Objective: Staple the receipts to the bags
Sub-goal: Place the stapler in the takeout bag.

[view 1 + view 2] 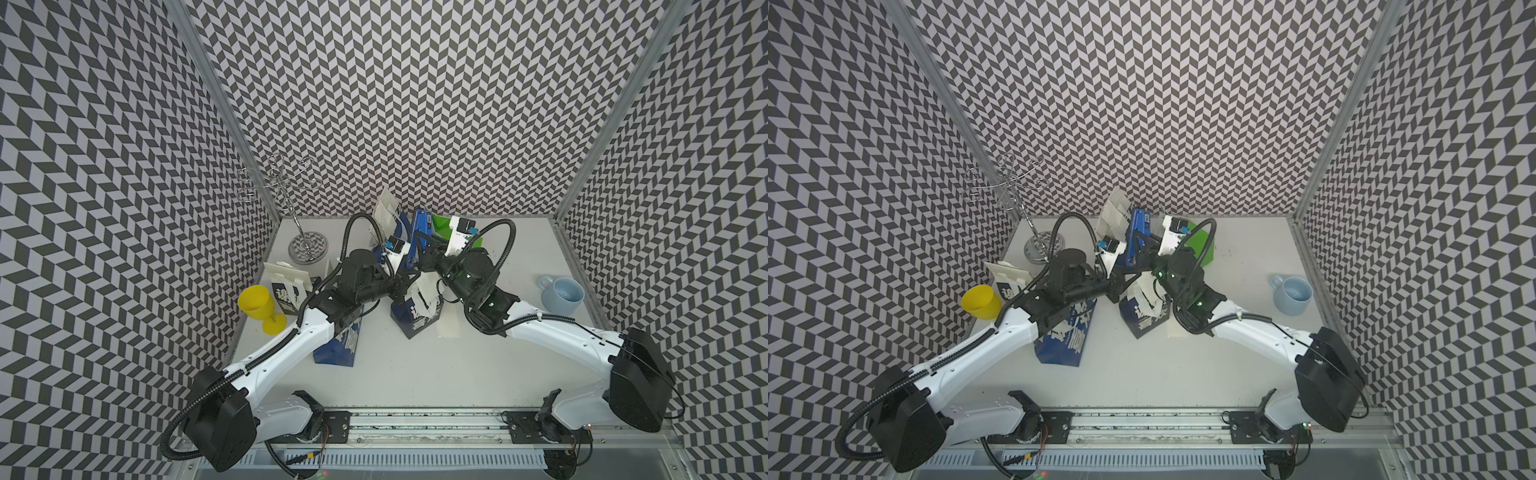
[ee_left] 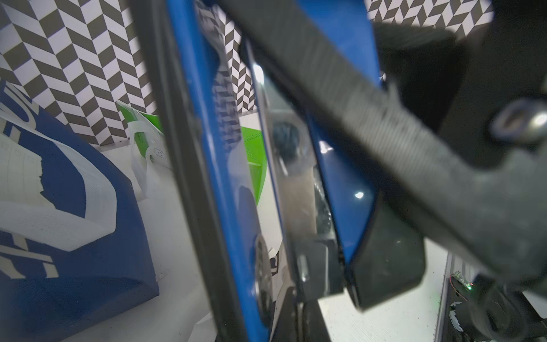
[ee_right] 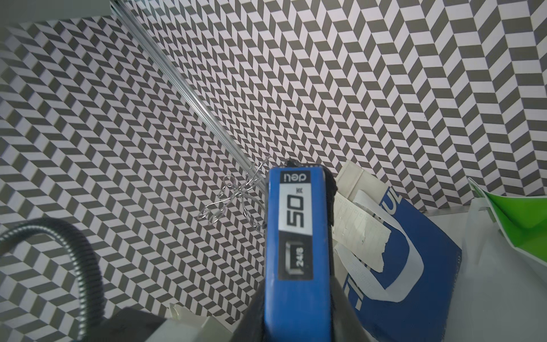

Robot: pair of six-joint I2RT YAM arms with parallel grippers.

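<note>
Chevron-walled cell, white bench (image 1: 415,374): right pincer (image 1: 424,249) clamps blue stapler (image 3: 296,237) near far edge; left pincer (image 1: 401,286) closed, by dark blue bag (image 1: 402,319).

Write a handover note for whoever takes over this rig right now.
Right gripper: shut on the stapler, lifted.
Left gripper: shut beside it; whether it holds anything is unclear.
Green bag and back blue bag are at the rear; that blue one carries a receipt.
Done: staples cannot be confirmed.
Left: a loose receipt lies beside the centre bag.
</note>
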